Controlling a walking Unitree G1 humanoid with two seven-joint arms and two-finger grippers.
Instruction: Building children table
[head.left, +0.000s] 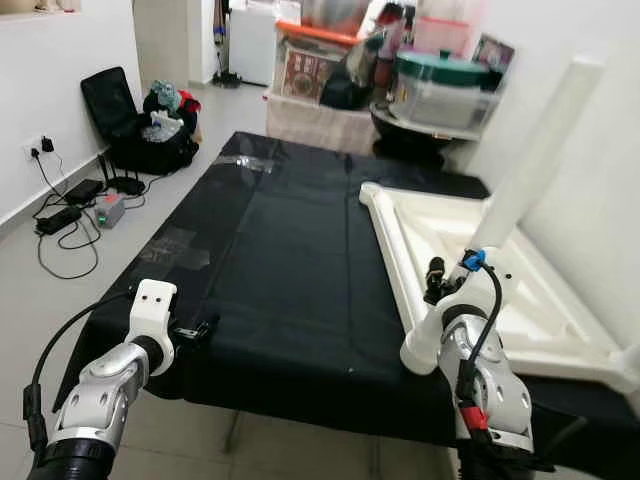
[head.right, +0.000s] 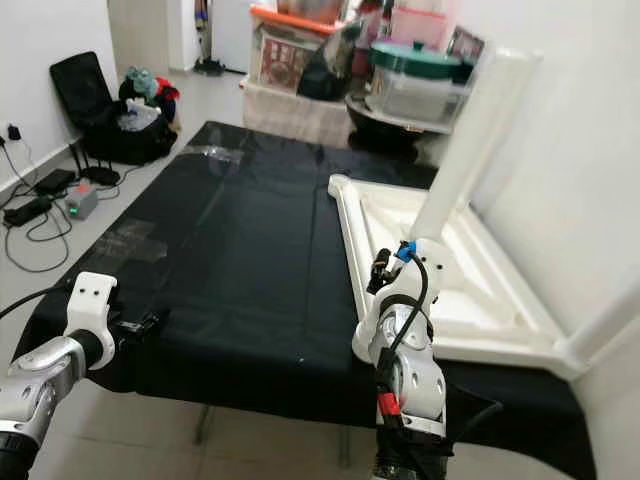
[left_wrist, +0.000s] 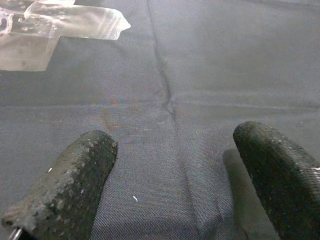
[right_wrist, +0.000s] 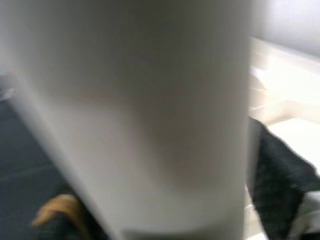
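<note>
Black cloth (head.left: 290, 270), floor cables (head.left: 65, 215), stacked storage boxes (head.left: 440, 85).

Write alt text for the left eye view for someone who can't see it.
The right gripper holds a white table leg upright over an upturned white tabletop on a black-covered surface. The left gripper rests open near its front edge.

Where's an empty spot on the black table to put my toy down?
The black cloth is bare in the middle, between the left hand and the white tabletop. The far left corner has only tape. The right side is crowded: the tabletop lies there, and the right hand holds a leg.
</note>
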